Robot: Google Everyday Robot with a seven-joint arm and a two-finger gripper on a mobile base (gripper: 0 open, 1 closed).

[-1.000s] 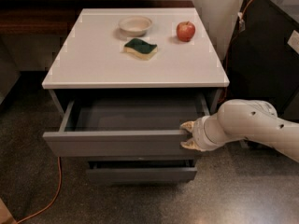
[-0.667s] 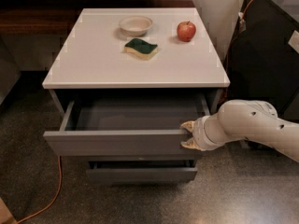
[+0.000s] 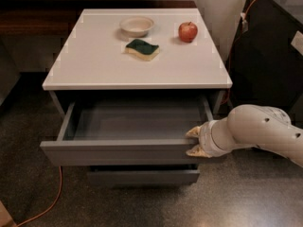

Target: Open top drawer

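Note:
The top drawer point(image 3: 118, 151) of the white-topped cabinet stands pulled out, its grey inside point(image 3: 137, 122) showing and holding nothing. My gripper point(image 3: 194, 142) is at the right end of the drawer's front panel. One yellowish fingertip point(image 3: 192, 132) lies over the panel's top edge and the other is on its front face, and the gripper is opening to let go of the panel. The white arm point(image 3: 255, 131) reaches in from the right.
On the cabinet top point(image 3: 94, 60) sit a small white bowl point(image 3: 137, 25), a green and yellow sponge point(image 3: 142, 49) and a red apple point(image 3: 188, 31). A narrower grey drawer front point(image 3: 142, 176) is below. An orange cable point(image 3: 47, 207) lies on the floor at left. A dark cabinet point(image 3: 270, 56) stands at right.

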